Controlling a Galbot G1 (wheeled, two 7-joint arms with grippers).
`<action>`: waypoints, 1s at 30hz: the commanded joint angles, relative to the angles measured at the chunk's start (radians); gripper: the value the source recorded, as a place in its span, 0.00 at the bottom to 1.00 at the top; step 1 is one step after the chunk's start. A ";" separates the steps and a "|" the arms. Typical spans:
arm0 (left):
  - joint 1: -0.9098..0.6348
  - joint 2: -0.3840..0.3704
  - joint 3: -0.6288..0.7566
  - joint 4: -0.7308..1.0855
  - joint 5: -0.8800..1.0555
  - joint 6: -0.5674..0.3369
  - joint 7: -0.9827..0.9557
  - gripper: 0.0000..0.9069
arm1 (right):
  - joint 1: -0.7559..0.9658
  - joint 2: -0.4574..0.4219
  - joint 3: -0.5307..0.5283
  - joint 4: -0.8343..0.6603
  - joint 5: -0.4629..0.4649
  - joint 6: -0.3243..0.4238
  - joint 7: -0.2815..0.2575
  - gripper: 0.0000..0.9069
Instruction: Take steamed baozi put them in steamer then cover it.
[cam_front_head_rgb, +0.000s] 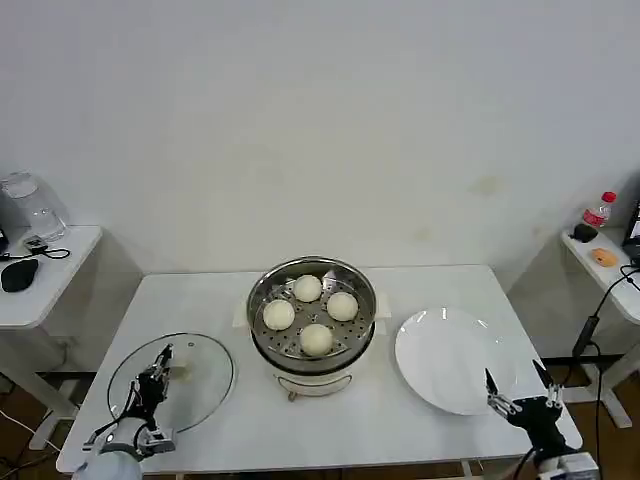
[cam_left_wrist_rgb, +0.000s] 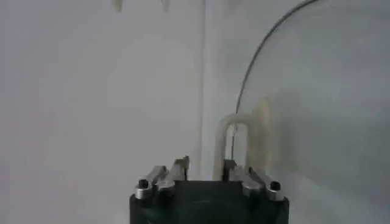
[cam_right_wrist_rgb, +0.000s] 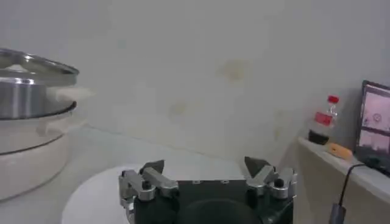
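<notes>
Both arms sit at the near edge of the worktop (cam_front_head_rgb: 420, 290). Left jaws (cam_front_head_rgb: 152, 385) hang over the glass lid (cam_front_head_rgb: 205, 375), spread a little either side of its pale handle (cam_left_wrist_rgb: 234, 140) without clamping it. Right jaws (cam_front_head_rgb: 520, 385) stand wide apart and empty above the near right rim of the one white plate (cam_front_head_rgb: 440, 350), which is bare. Between lid and plate, at the worktop's middle, stands the single steamer (cam_front_head_rgb: 312, 310), uncovered. Four steamed baozi (cam_front_head_rgb: 317, 339) lie on its perforated tray, spaced apart in a rough diamond.
</notes>
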 joint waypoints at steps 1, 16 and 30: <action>0.071 0.002 -0.094 -0.109 -0.012 -0.007 -0.040 0.00 | 0.003 -0.002 -0.010 -0.003 -0.004 0.000 0.000 1.00; 0.100 0.104 -0.233 -0.399 -0.147 0.139 0.063 0.00 | 0.006 -0.030 -0.027 -0.019 -0.012 0.002 -0.011 1.00; -0.145 0.154 0.202 -0.569 -0.028 0.444 0.248 0.00 | 0.006 -0.006 -0.055 -0.010 -0.062 0.002 -0.019 1.00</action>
